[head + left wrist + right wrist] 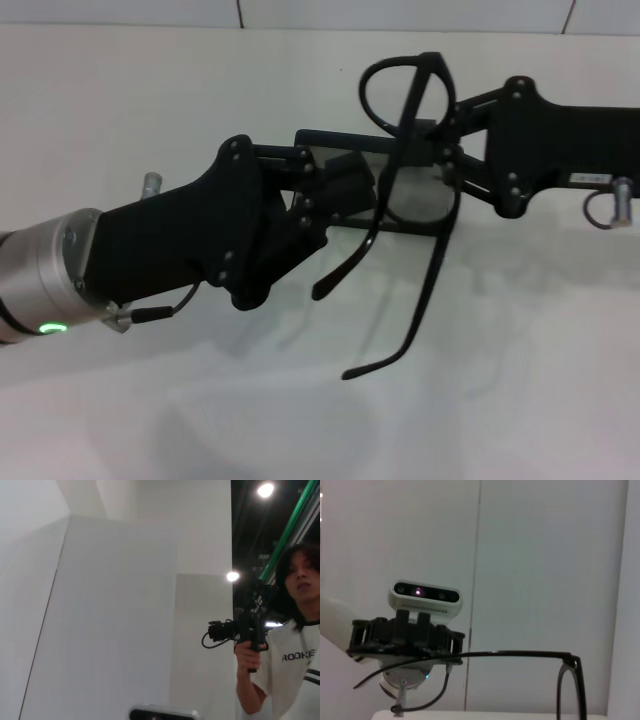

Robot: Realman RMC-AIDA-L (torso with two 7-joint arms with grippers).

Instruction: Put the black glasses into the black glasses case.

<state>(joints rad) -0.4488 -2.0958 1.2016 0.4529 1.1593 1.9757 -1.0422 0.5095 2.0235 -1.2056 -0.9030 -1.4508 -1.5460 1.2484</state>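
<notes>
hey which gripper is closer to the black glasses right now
Right. The right gripper is at the black glasses, meeting the frame by the bridge and holding them up. The left gripper sits just beside the frame on the other side, high above the black glasses case.

The black glasses [560, 680] sit closest to the right wrist camera, seen side-on: one slim temple arm runs as a near-level line from the frame hinge out toward the far arm, and one rim of the front hangs straight down from that hinge, cut off by the picture's edge. Farther off, facing back at the camera, is the left gripper [405, 642], a black linkage block, with a white camera module [426, 598] mounted just beyond it. The temple arm's far end overlaps the gripper's outline, so contact cannot be judged. A thin cable [427, 700] loops beneath. A pale panelled wall [545, 570] fills the background.
</notes>
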